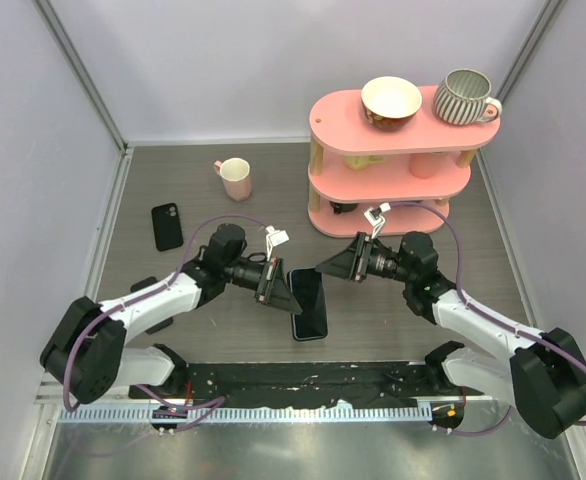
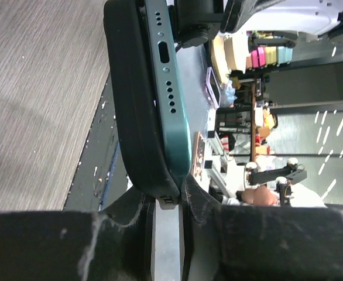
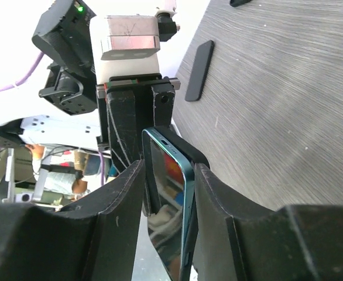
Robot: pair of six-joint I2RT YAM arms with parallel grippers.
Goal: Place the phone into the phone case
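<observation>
Partly done: phone sits half-seated in phone case, teal edge proud. Left claw pinches the phone case corner; right claw is part open around both. Full seating remains.

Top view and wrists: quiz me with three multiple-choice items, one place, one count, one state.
1. The phone is: A in the far left corner; B between the left gripper and right gripper; C at the near edge.
2. Vessels on the shelf's top tier: A one; B two; C four.
3. Phone and case: A apart; B phone partly in; C case on shelf.
B, both grippers meet at it. B, a bowl and a striped mug. B, its teal edge stands out of the case.
</observation>
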